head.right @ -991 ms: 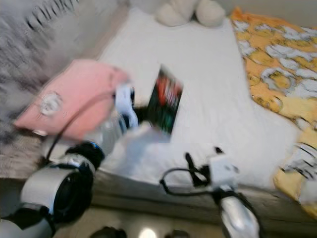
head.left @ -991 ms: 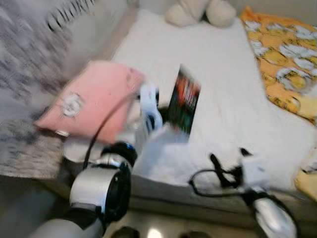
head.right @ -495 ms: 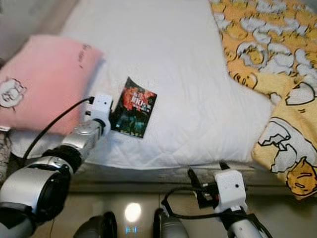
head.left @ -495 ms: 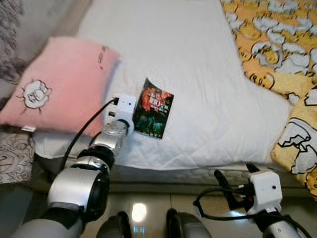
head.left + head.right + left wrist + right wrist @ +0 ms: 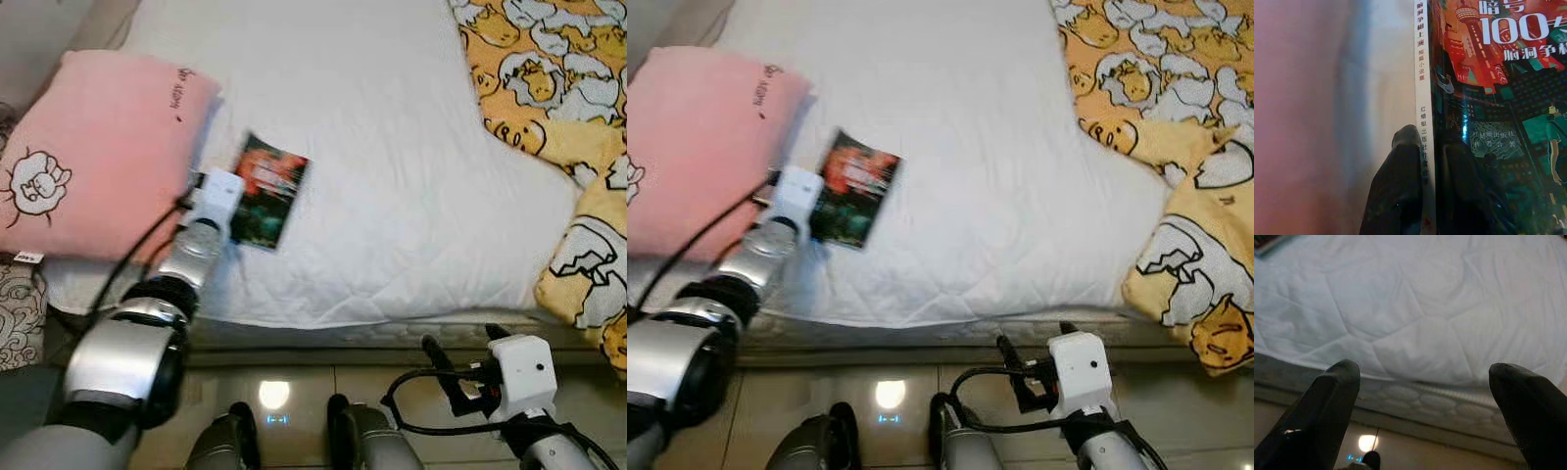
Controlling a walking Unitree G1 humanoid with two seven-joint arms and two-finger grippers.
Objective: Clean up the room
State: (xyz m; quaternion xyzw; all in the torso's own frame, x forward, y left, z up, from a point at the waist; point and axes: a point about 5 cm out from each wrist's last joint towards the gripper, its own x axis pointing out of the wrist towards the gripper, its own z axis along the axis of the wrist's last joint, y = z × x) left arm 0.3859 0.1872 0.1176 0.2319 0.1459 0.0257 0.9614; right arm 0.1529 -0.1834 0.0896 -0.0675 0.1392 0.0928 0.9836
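On the white bed (image 5: 392, 196), beside the pink pillow (image 5: 88, 166), lies the book (image 5: 266, 190).
Left claw (image 5: 1432, 166) pinches its spine, fingertips hidden in head views; right claw (image 5: 1425, 382) hangs spread below the mattress edge.

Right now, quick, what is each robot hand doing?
Left end effector: closed on the book at its spine, on the white bed.
Right end effector: open, holding nothing.

White bed (image 5: 392, 147): pink pillow (image 5: 93, 157), book (image 5: 266, 191), yellow blanket (image 5: 549, 88).
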